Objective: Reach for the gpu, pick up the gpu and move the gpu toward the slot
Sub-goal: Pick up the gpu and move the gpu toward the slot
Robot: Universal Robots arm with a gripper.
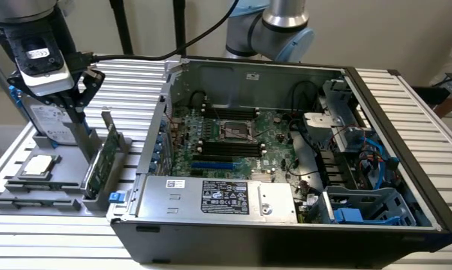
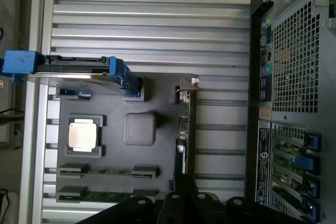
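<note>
Ribbed aluminium makes the table [image 1: 53, 236], and everything stands on it. Closest to me on the exterior view's left is a grey tray [image 1: 64, 171] with a shaped seat for each part, so nothing can slide. In its near seats lie two memory sticks [image 1: 34, 185]. Behind them the square silver processor chip [image 1: 39, 165] lies flat.

The gpu [image 1: 99, 163] is in this tray too, on the side nearest the computer case [image 1: 286, 236]. It stands on its long edge in a groove, not flat. I think this is done on purpose: the upper edge is free, and fingers can come down on both faces of the thin green board. In the wrist view I see it edge-on, with its silver bracket [image 2: 188, 84] at the end away from the camera.

Above the tray hangs the gripper [image 2: 187, 203]. Its fingers are shut, as far as I can judge, and nothing is between them. They touch no part. In the wrist view the card's edge runs in line with the fingers, so the reach looks aimed but the grasp is not made.

Further back in the tray the hard drive [image 1: 49, 126] with blue rails stands upright.

The case lies on its side, just beside the tray, with its open side up, so the motherboard [image 1: 233, 140] and its blue slot [image 1: 210, 166] can be reached from above. Farthest away, behind the case, rises the arm [image 1: 278, 28].
</note>
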